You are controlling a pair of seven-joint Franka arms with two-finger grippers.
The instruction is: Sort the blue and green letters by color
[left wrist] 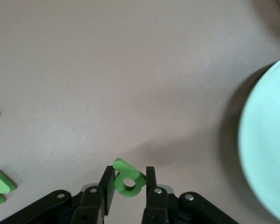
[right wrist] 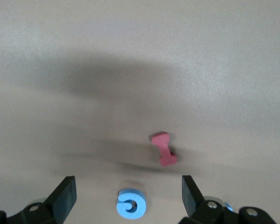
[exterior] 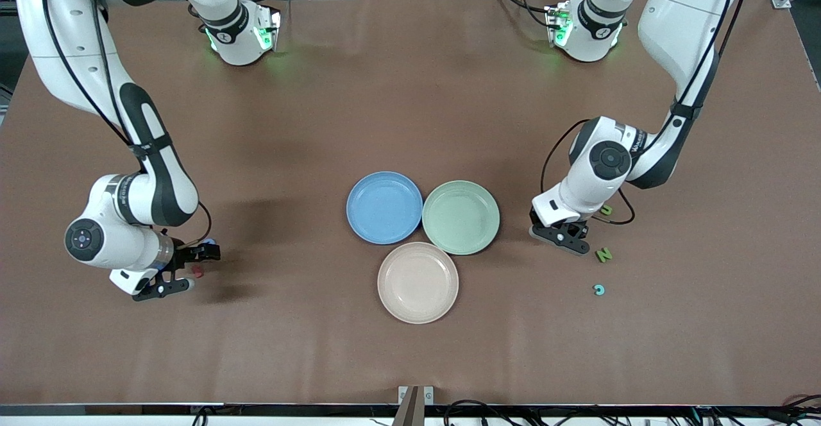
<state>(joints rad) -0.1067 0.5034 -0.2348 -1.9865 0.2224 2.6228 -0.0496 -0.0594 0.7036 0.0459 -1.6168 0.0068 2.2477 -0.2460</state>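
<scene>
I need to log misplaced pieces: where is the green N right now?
The green N lies flat on the table at the left arm's end, beside the left gripper and farther from the front camera than the small teal letter.

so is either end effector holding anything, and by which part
The left end effector pinches a green letter across its flat faces at the looped end. The right end effector is open, holding nothing.

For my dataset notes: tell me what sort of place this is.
Probably a robotics lab workbench. Two white robot arms are mounted along a brown-covered table, with cables and aluminium framing around its edges. Three plates, such as the blue plate, and small foam letters like the green N look like test props.
</scene>
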